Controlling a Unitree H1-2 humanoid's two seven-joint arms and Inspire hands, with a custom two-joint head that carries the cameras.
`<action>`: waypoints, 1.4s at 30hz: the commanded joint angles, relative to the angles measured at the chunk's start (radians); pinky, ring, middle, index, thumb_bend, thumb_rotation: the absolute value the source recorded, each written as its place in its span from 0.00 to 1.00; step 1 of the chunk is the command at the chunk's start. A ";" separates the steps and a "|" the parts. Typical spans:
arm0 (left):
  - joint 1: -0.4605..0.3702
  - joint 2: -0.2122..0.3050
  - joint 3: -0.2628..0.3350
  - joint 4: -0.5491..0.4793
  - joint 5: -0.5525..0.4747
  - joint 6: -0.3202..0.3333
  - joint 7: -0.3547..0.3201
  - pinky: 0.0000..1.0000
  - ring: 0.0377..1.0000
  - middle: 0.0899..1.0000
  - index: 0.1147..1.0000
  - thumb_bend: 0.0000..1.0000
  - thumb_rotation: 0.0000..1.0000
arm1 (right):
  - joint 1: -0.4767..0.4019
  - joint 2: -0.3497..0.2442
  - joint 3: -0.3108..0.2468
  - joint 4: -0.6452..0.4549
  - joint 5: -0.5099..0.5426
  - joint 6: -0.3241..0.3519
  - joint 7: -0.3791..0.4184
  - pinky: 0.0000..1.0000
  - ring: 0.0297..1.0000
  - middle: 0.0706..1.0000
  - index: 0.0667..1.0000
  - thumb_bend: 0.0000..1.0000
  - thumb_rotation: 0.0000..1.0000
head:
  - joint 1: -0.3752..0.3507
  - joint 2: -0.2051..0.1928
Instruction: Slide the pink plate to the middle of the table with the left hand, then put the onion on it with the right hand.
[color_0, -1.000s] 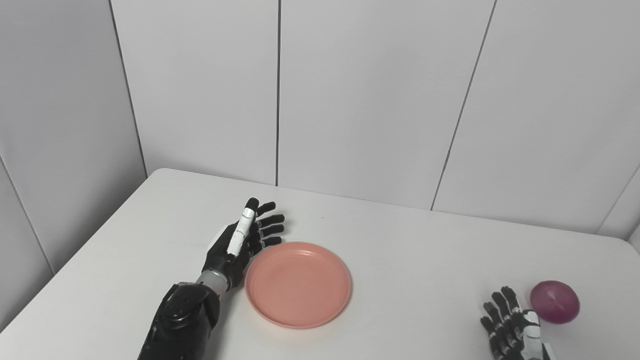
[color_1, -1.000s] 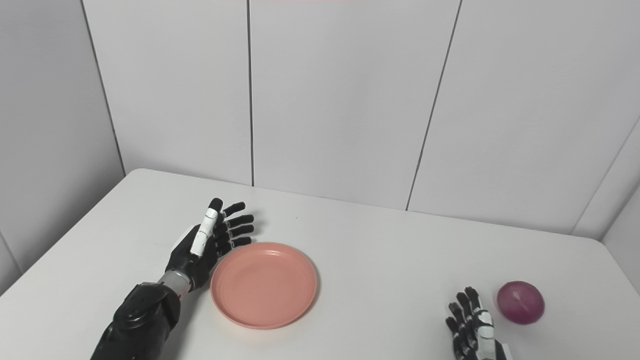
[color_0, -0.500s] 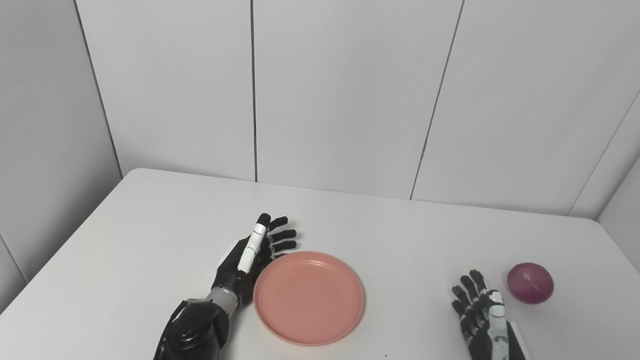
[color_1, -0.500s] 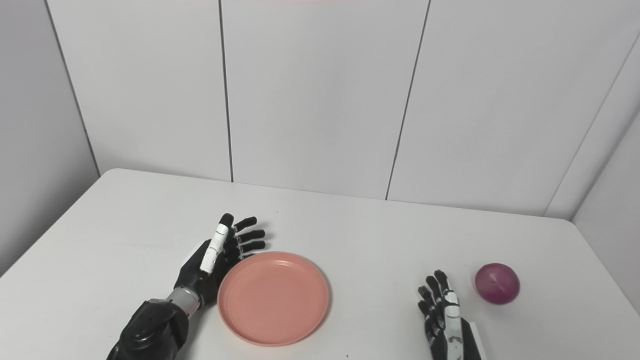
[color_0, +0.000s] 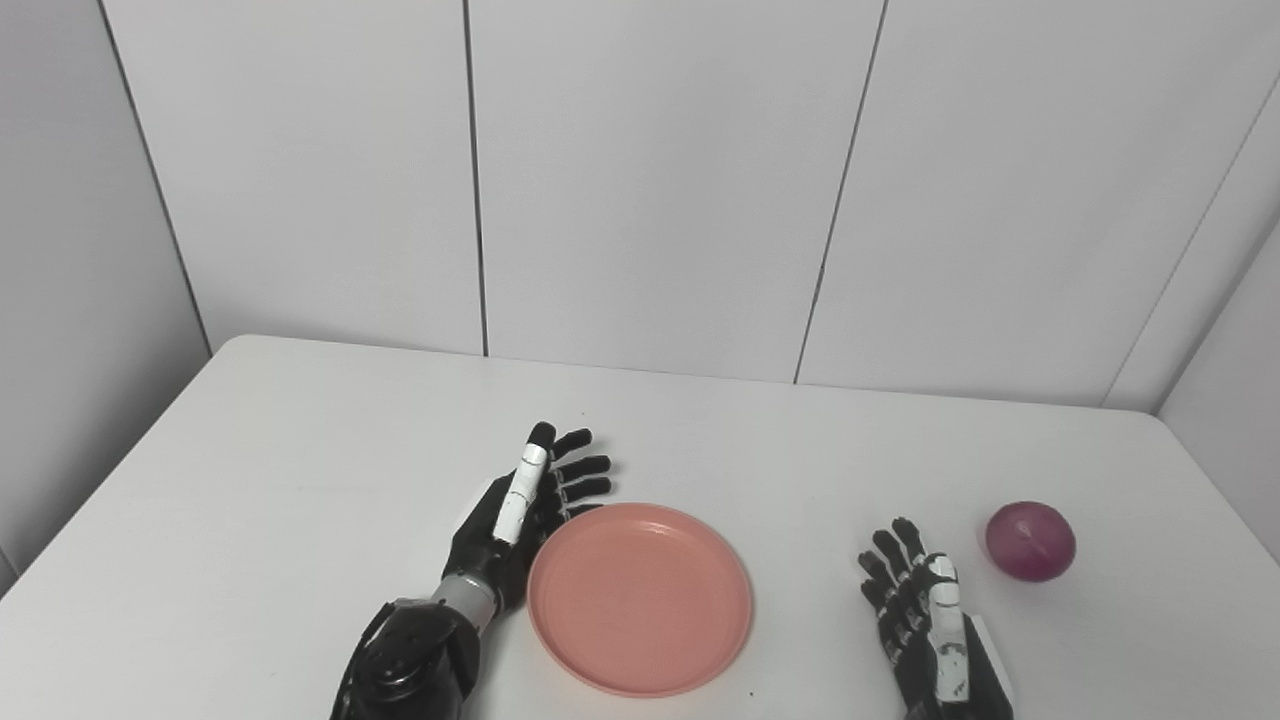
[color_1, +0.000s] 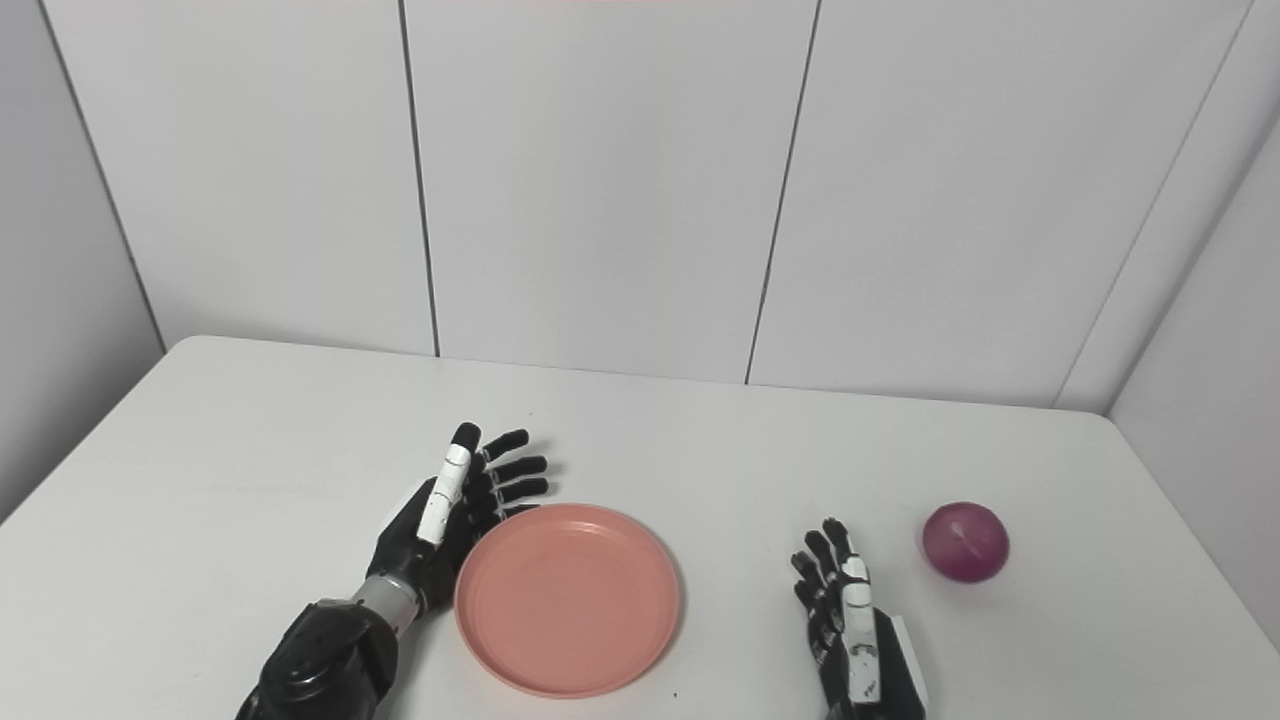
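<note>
Pale panelled walls back a white table (color_0: 300, 470). The plate (color_0: 640, 598) sits near the middle, the left hand (color_0: 525, 505) spread against its left rim. The onion (color_0: 1030, 541) lies far right, untouched; the right hand (color_0: 925, 625) is spread, empty, just beside it.

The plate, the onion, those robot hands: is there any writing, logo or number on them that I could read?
None can be read.
pink plate: plain, no print.
onion: no sticker or label.
left hand and right hand: black with white panels, no legible marking.
table and wall panels: blank.
</note>
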 joint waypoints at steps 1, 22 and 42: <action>-0.029 -0.020 -0.005 -0.027 0.008 0.019 0.014 0.70 0.76 0.75 0.79 0.80 0.90 | -0.004 0.012 0.005 -0.002 -0.003 0.043 -0.007 1.00 0.95 0.96 0.99 0.86 0.97 | -0.001 -0.001; -0.027 -0.060 0.014 0.037 0.019 -0.017 0.045 0.72 0.77 0.78 0.80 0.80 0.89 | -0.014 0.029 0.027 0.002 -0.038 0.037 -0.012 1.00 0.95 0.96 0.98 0.87 0.96 | -0.108 0.015; -0.103 -0.001 0.063 0.155 0.029 -0.061 0.024 0.75 0.79 0.78 0.83 0.79 0.90 | -0.077 -0.088 0.096 -0.174 -0.357 0.021 -0.015 0.84 0.85 0.86 0.95 0.82 0.90 | -0.216 0.079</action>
